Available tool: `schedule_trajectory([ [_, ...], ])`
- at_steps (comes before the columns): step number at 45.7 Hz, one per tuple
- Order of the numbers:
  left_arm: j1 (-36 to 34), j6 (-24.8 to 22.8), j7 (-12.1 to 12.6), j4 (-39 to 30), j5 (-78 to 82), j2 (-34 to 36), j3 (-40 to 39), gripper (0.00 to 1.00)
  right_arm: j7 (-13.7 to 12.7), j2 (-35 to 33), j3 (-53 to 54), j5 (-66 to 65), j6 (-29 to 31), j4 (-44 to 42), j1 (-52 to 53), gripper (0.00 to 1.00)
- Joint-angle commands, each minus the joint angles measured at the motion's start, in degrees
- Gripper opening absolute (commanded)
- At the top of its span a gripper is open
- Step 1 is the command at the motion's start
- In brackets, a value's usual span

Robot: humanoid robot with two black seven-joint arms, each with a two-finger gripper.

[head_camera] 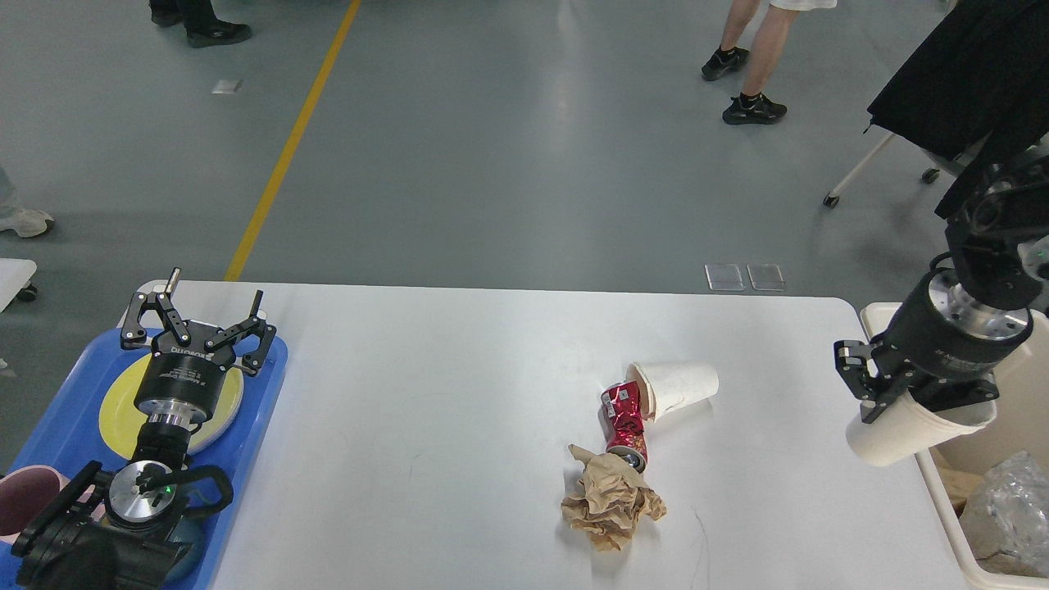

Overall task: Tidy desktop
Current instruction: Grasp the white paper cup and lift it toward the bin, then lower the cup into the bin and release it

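Head view. The large white rectangular worktop (pixel 459 393), smooth, plain and round-cornered, fills the lower middle of the scene between a blue plastic tray (pixel 254 410) at the left and a cream rectangular bin (pixel 881 315) at the right. Near the centre-right of the worktop lie three pieces of litter: a cream paper cup (pixel 676 388) on its side, mouth towards the left; a crushed red metal can (pixel 625 424), dented and creased, its top end at the cup's mouth; and a crumpled wad of brown paper (pixel 610 501), deeply folded, touching the can's lower end.

The right pincer (pixel 918 401) is clamped on a second cream paper cup (pixel 901 436), held tilted and clear of the worktop, above its right edge just beside the bin. Inside the bin lies a wrinkled, translucent plastic mass (pixel 1006 508).

The left pincer (pixel 197 315) hangs above the tray with its black linkage fingers (pixel 156 310) spread apart, gripping nothing. Beneath it sits a round yellow plate (pixel 115 414) with a paler rim. A matt dusty pink cup (pixel 20 500) shows at the tray's near left corner.
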Motion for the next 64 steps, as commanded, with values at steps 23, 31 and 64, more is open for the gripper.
schedule_trajectory([
  [23, 0.0, 0.0, 0.0, 0.09, 0.0, 0.0, 0.0, 0.97, -0.27, -8.65, -2.08, -1.21, -0.38, -19.43, -20.07, 0.0],
  [31, 0.0, 0.09, 0.0, 0.0, 0.0, 0.0, 0.0, 0.97, -0.27, -9.35, 1.17, -1.21, -0.47, -32.08, -31.05, 0.0],
  [64, 0.0, 0.09, 0.0, 0.09, 0.0, 0.09, 0.0, 0.97, 0.17, -3.03, 21.21, -1.21, -29.63, -73.84, -81.33, 0.0],
])
